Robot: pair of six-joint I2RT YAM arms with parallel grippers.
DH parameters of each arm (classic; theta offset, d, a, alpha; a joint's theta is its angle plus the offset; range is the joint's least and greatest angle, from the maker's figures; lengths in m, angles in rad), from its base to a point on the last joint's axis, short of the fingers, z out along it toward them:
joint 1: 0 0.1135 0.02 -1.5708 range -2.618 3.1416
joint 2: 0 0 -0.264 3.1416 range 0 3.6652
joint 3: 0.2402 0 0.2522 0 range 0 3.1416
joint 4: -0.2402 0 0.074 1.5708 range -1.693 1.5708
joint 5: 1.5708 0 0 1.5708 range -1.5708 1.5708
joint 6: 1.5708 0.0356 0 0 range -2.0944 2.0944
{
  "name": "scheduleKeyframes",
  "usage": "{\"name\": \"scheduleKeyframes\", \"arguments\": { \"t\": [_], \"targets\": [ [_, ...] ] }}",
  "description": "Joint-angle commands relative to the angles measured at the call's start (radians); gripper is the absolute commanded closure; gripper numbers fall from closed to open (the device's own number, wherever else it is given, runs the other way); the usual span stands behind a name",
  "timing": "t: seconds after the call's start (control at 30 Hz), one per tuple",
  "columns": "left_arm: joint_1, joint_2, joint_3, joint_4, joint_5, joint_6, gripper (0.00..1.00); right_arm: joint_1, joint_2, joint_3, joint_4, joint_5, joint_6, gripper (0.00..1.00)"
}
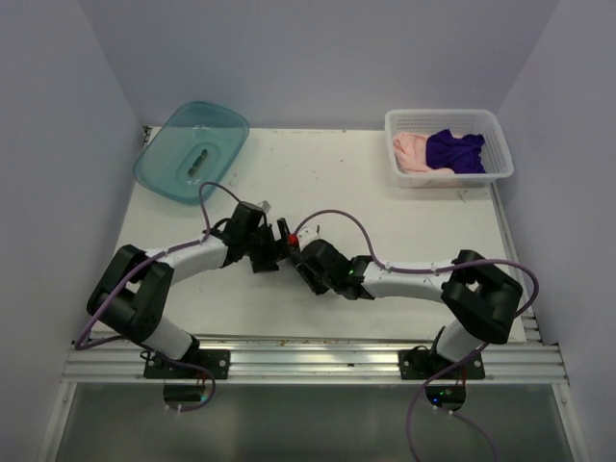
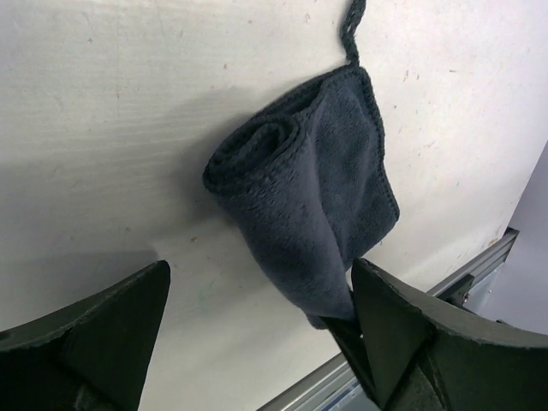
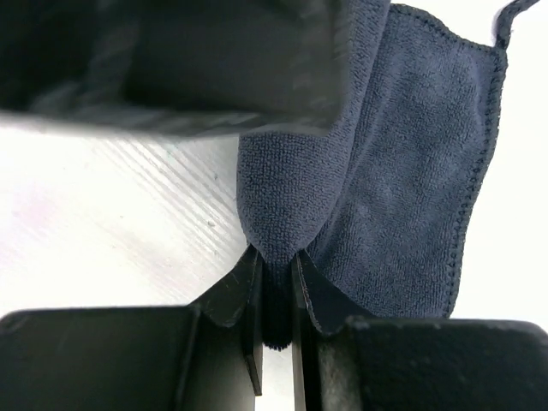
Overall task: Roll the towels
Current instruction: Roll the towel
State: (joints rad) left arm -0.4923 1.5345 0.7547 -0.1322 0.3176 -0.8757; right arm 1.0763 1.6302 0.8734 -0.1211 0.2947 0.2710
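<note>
While the R end effector (image 3: 274, 261) pinches the near tip of the slate-blue towel (image 2: 300, 205), jaws almost closed on the cloth, the L end effector (image 2: 259, 287) hangs wide open w/ nothing held. Towel: part-rolled, lying mid-surface (image 1: 433, 221) betw. the two arms. Its long axis runs straight away from the R jaws and obliquely across L's gap, spiral end farthest from R. Both arms are about equally near. Pink towel (image 1: 412, 152) & purple towel (image 1: 454, 151) lie in the white basket (image 1: 443, 113), far R corner.
</note>
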Motion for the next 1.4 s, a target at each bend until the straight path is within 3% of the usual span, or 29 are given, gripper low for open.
{"name": "scheduleKeyframes", "arguments": {
  "t": [0.0,0.4,0.67,0.93,1.1,1.17,1.27,1.3,1.37],
  "targets": [
    [0.001,-0.017,-0.034,0.058,0.035,-0.014,0.09,-0.052,-0.059,-0.037,0.115,-0.225,0.085,0.93],
    [0.0,0.022,-0.017,0.077,0.055,-0.002,0.11,-0.205,-0.066,-0.142,0.354,-0.601,0.276,0.92],
    [0.0,0.059,-0.017,0.085,0.041,-0.003,0.38,-0.28,-0.029,-0.197,0.426,-0.721,0.333,0.91],
    [-0.002,0.059,0.005,0.072,0.037,-0.009,0.62,-0.283,0.016,-0.198,0.422,-0.743,0.336,0.89],
    [-0.002,0.061,0.018,0.048,0.035,-0.006,0.71,-0.283,0.005,-0.191,0.378,-0.715,0.317,0.84],
    [-0.002,0.058,0.021,0.042,0.032,-0.006,0.72,-0.285,-0.01,-0.186,0.357,-0.692,0.306,0.8],
    [0.0,0.053,0.026,0.033,0.026,-0.006,0.72,-0.282,-0.05,-0.165,0.276,-0.623,0.266,0.65],
    [-0.002,0.049,0.025,0.029,0.025,-0.006,0.72,-0.282,-0.064,-0.159,0.253,-0.605,0.245,0.54],
    [0.0,0.042,0.026,0.023,0.02,-0.008,0.72,-0.28,-0.104,-0.142,0.184,-0.541,0.226,0.47]
  ]
}}
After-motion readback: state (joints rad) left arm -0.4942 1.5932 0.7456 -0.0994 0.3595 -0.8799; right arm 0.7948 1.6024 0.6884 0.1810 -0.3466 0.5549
